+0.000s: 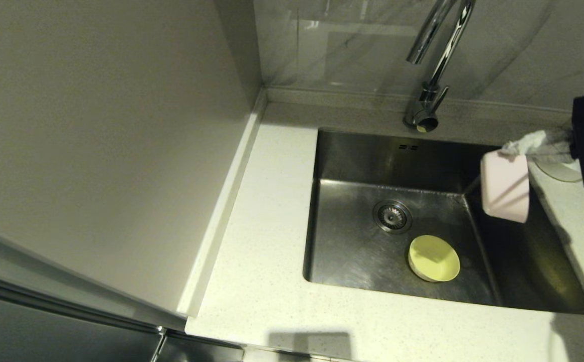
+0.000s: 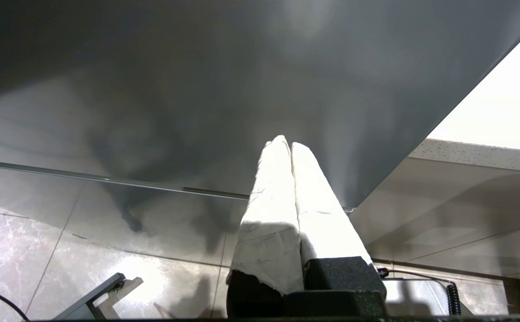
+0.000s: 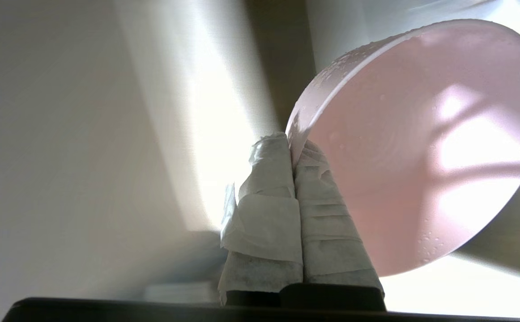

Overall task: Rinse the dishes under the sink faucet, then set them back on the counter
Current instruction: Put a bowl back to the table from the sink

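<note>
Over the right side of the sink (image 1: 352, 241), the pale pink bowl (image 1: 505, 187) hangs tipped on edge, its rim pinched between the cloth-wrapped fingers (image 3: 282, 188) of the right claw (image 3: 292, 150), which is clamped tight on it; water droplets bead along the bowl's rim and lower inside. Seen from the head camera, the right claw (image 1: 523, 146) reaches in from the right edge of the scene, with the bowl held above the basin's right wall, clear of the bottom. Down on the sink floor sits the pale yellow bowl (image 1: 433, 258), upright, just near and right of the round drain strainer (image 1: 392, 216), not touching it. Two small overflow slots (image 1: 408, 147) mark the far wall of the basin. Behind the far rim rises the faucet (image 1: 435, 65), its spout curving out over the basin. Around the sink runs the speckled surface (image 1: 262, 221), with a raised edge strip (image 1: 224, 211) along its left side. Away from the sink, the left claw (image 2: 290, 145) is pressed closed on nothing, pointing toward a dark cabinet panel (image 2: 197, 89).
</note>
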Robot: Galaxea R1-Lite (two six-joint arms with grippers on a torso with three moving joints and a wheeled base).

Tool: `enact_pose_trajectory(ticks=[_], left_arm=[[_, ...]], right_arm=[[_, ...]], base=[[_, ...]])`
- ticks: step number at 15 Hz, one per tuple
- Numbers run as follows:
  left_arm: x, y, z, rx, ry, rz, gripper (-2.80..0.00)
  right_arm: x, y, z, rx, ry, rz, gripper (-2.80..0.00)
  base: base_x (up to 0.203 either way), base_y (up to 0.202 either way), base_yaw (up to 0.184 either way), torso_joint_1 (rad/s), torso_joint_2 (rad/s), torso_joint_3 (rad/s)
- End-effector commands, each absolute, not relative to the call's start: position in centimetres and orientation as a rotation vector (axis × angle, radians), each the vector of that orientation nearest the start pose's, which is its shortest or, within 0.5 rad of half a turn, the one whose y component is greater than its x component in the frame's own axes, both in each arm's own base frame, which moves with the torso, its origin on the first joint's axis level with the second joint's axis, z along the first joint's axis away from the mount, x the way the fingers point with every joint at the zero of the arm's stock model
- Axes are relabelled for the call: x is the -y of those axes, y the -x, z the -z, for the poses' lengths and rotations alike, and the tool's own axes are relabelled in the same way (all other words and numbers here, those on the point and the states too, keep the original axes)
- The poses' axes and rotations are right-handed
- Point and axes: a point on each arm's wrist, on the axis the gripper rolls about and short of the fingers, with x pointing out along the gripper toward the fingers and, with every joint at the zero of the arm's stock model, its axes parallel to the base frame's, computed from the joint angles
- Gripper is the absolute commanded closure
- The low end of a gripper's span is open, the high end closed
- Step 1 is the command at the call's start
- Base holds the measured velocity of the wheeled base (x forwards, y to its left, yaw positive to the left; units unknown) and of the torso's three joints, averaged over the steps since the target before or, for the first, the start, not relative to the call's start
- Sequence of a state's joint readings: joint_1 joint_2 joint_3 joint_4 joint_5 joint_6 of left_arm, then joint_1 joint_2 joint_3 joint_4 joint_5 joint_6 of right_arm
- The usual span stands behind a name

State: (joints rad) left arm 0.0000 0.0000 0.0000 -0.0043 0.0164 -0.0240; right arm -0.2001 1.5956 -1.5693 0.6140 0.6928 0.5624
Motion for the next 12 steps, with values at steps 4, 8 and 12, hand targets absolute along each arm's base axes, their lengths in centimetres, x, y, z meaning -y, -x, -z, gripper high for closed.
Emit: enact_pose_trajectory(ticks=[4,8,12], left_arm=[[0.0,2.3,-7.6,0.006,0.025,-0.017,0.00],[0.0,2.3,-7.6,0.006,0.025,-0.017,0.00],[0.0,2.3,-7.6,0.006,0.025,-0.017,0.00]], right_arm=[[9.0,-20.5,-26.9,-0.861,-0.036,-0.135,0.00],[10.7,-22.7,-25.7,-0.862,0.035,-0.037,0.00],[12.4,-25.8,-24.2,-0.794,0.172,-0.001,0.00]], base=[[0.000,0.000,0.000,0.000,0.00,0.000],[0.000,0.000,0.000,0.000,0.00,0.000],[0.000,0.000,0.000,0.000,0.00,0.000]])
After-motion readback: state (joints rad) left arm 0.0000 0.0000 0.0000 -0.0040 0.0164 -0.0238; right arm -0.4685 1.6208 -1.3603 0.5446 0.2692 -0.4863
